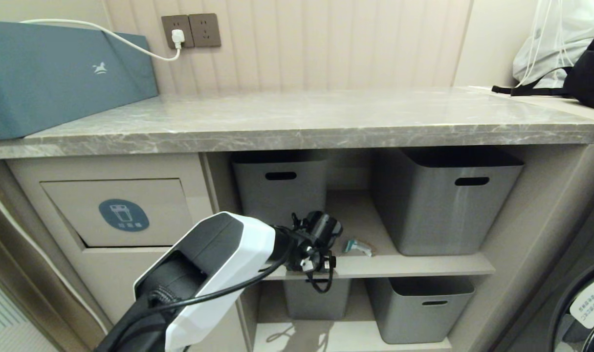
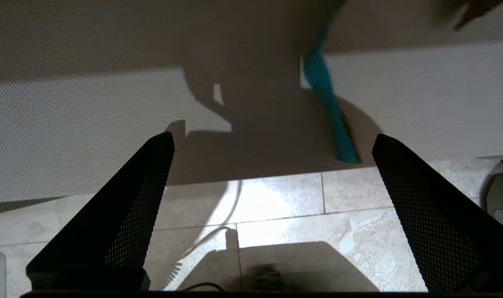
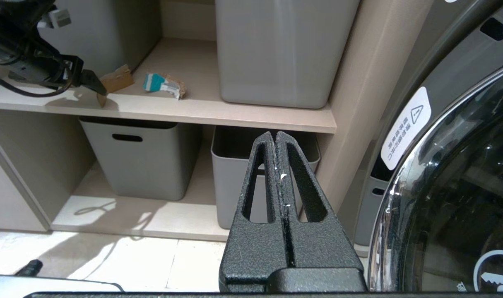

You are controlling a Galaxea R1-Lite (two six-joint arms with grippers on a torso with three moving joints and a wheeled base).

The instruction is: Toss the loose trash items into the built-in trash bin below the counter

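Your left pincer (image 1: 321, 254) hung released over the shelf (image 1: 424, 266); the wrapper (image 1: 358, 247) lay at three o'clock, nearest that arm.

The left arm's wrist covers the left gripper (image 1: 321, 261) at the front edge of the upper shelf (image 1: 424, 266), so its fingertips can't be made out from the head. The brown scrap (image 3: 115, 79) behind it shows only from the wrists, partly masked by a finger in the right one's view. A teal strip (image 2: 328, 103) at the shelf edge is smeared with blur. The teal-blue box (image 1: 57, 73) and the white drawstring bag (image 1: 556, 44) run off the picture's sides. The washer door (image 3: 454, 198) is cut off too.
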